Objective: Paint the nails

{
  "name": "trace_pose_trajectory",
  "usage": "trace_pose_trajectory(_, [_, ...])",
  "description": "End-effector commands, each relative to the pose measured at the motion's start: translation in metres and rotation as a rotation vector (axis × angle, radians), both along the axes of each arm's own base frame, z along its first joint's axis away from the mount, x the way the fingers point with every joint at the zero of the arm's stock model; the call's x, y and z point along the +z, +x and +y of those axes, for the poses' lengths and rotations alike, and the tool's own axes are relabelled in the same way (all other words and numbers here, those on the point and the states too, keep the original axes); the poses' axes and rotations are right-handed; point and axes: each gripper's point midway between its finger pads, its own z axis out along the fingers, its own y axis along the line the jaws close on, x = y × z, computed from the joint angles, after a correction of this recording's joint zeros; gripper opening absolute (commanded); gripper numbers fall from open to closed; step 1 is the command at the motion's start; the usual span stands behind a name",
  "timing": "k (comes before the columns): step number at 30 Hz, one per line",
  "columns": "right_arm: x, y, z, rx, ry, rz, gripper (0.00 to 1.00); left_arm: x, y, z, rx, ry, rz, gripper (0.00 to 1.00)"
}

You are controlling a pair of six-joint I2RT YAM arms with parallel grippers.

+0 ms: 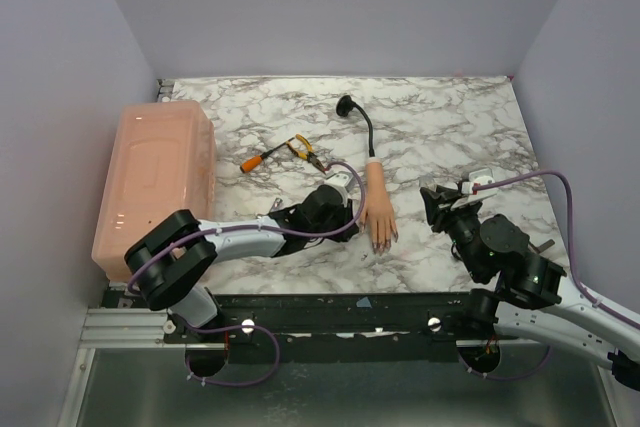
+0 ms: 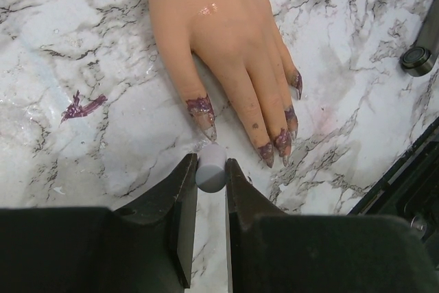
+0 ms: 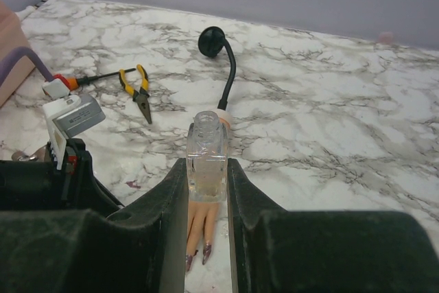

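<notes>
The purple-smeared nails (image 2: 282,141) tip the mannequin hand (image 1: 378,209) at centre frame. Just below its thumb the left gripper (image 2: 210,164) pinches a grey cap (image 2: 210,175), underside hidden. The right gripper (image 3: 206,169) clamps a clear bottle (image 3: 206,145) hiding most of the hand. Purple-smeared marble (image 2: 82,53) left; dark rail (image 2: 411,176) lower right.

A glossy plastic mannequin hand (image 2: 212,18) with paint-smeared nails (image 2: 202,109) lies on a smooth marble-patterned table (image 2: 82,25); the bottle (image 3: 206,162) is clear glass.
</notes>
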Motion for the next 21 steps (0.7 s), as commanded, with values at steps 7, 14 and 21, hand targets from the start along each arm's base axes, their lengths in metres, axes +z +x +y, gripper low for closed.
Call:
trace_pose_trajectory(7, [-0.003, 0.000, 0.003, 0.012, 0.007, 0.003, 0.00, 0.005, 0.021, -0.010, 0.029, 0.014, -0.021, 0.00])
trace_pose_trajectory(14, [-0.003, 0.000, 0.004, 0.016, 0.004, 0.005, 0.00, -0.002, 0.025, -0.012, 0.033, 0.037, -0.014, 0.00])
trace_pose_trajectory(21, [-0.003, 0.000, 0.005, 0.018, 0.004, 0.006, 0.00, -0.007, 0.023, -0.010, 0.032, 0.042, -0.004, 0.00])
